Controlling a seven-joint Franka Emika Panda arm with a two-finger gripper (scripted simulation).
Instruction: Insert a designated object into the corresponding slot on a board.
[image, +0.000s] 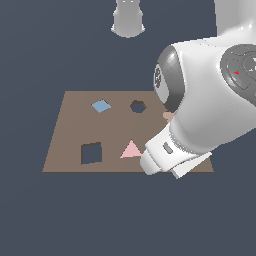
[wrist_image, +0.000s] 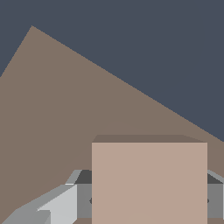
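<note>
A: Tile (wrist_image: 148, 181) is seen clamped between the end effector's (wrist_image: 148, 197) fingers (wrist_image: 57, 205), above the board (wrist_image: 52, 109).
B: Agreed. Slot (image: 91, 153) is left unfilled, just beside the pink triangle (image: 131, 150).

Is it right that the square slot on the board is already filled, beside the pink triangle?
No. The exterior view shows the square slot on the board dark and empty. It does lie beside the pink triangle.
</note>
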